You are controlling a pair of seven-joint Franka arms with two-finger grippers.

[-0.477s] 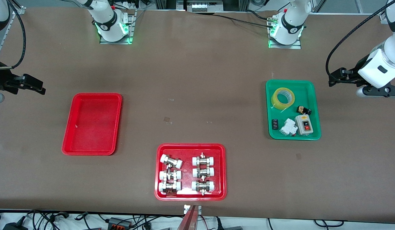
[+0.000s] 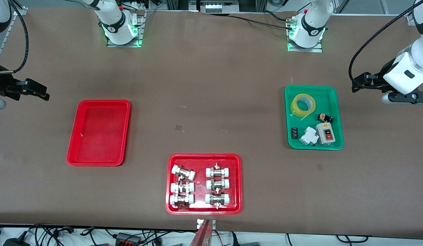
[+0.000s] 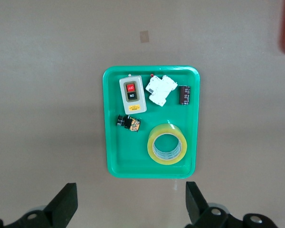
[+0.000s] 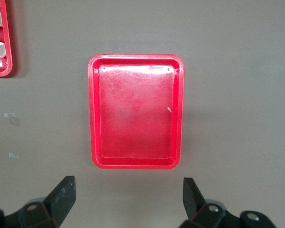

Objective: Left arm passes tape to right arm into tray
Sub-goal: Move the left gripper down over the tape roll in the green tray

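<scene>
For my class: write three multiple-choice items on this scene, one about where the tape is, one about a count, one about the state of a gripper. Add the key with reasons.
1. Where does the tape lie?
A. in the green tray
B. in the plain red tray
C. on the bare table

2. How many trays are on the table?
A. two
B. three
C. four

3. The left gripper is
A. shut on the tape
B. open
C. shut on nothing

Key: 1 A, the roll sits inside the green rim; 2 B, two red and one green; 3 B, its fingers stand wide apart in the left wrist view.

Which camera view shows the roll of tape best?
The left wrist view: the tape fills more of the picture, seen from above in the green tray. The front view shows it smaller; the right wrist view misses it.
</scene>
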